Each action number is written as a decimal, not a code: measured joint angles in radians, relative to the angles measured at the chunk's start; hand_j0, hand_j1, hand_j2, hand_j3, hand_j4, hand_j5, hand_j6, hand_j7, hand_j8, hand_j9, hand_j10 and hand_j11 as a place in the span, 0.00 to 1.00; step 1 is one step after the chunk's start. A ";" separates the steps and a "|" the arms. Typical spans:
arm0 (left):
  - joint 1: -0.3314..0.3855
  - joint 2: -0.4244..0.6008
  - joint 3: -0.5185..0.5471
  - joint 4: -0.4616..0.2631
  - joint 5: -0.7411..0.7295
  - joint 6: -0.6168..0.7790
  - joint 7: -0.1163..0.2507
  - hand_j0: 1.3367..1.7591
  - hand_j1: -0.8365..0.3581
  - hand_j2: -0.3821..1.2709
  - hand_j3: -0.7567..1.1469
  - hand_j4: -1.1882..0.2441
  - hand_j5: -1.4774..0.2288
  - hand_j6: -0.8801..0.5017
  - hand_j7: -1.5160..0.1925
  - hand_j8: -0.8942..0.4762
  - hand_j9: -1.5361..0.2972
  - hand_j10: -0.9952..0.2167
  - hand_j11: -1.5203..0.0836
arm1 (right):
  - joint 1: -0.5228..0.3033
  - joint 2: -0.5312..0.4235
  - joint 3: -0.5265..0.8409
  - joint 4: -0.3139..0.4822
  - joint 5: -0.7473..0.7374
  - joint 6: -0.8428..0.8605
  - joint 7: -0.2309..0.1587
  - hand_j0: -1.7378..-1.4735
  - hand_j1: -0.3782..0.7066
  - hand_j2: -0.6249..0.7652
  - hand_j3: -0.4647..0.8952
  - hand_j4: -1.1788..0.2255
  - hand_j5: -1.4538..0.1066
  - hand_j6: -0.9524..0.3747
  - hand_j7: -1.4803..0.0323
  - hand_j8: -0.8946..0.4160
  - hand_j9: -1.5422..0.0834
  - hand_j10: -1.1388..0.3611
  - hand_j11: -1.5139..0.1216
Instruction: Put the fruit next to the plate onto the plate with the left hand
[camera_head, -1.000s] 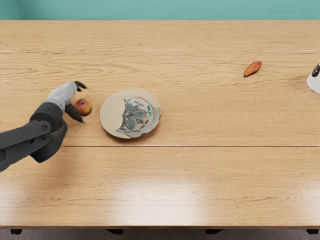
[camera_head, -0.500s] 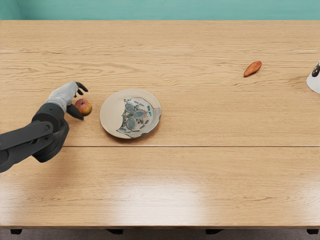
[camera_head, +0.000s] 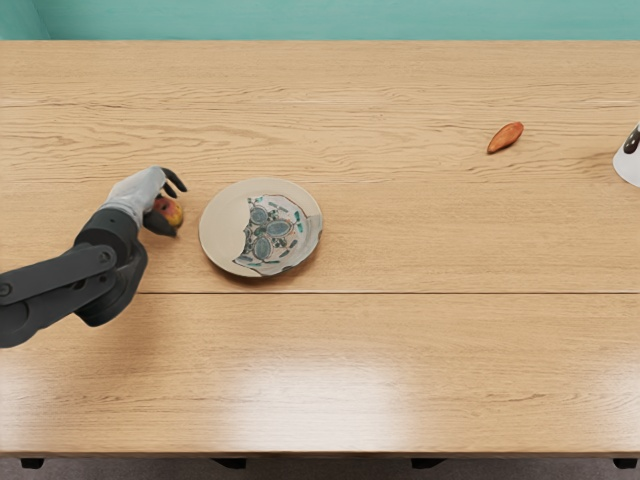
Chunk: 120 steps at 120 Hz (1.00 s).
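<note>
A small red-yellow apple (camera_head: 173, 212) lies on the table just left of the plate (camera_head: 222, 228), a round cream plate with a blue-green pattern in its middle. My left hand (camera_head: 166, 204) comes in from the left edge and sits over the apple. Its dark-tipped fingers (camera_head: 177, 184) curl over the far side and the thumb wraps the near side, so part of the fruit is hidden. The apple is close to the plate's left rim but apart from it. Part of a white object with dark spots shows at the right edge.
An orange, elongated piece of food (camera_head: 505, 136) lies far off at the back right. The wooden table (camera_head: 400, 340) stretches wide in front of and behind the plate. A teal wall runs along the back.
My left hand slid right and closed its fingers around the apple, which now shows less. The plate and the orange piece have not moved.
</note>
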 joint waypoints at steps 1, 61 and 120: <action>0.000 0.000 0.000 0.002 0.000 0.000 0.000 0.76 0.51 0.29 0.40 0.49 0.50 0.28 0.52 0.29 0.50 0.42 0.56 | 0.000 0.000 0.000 0.000 0.000 0.000 0.000 0.30 0.03 0.45 0.34 0.84 0.93 0.72 0.98 0.68 0.95 0.76 0.93; -0.012 -0.044 0.037 0.105 0.000 0.005 -0.002 0.43 0.43 0.19 0.94 0.45 0.46 0.34 0.47 0.31 0.45 0.38 0.50 | 0.000 0.000 0.000 -0.001 0.000 0.000 0.001 0.30 0.03 0.45 0.34 0.84 0.93 0.72 0.98 0.68 0.95 0.76 0.93; -0.021 -0.007 0.027 0.029 -0.003 0.011 0.000 0.73 0.47 0.38 0.46 0.40 0.40 0.26 0.42 0.26 0.40 0.31 0.44 | 0.005 0.000 0.000 0.000 0.000 0.000 0.000 0.30 0.03 0.45 0.34 0.84 0.93 0.72 0.98 0.68 0.95 0.76 0.93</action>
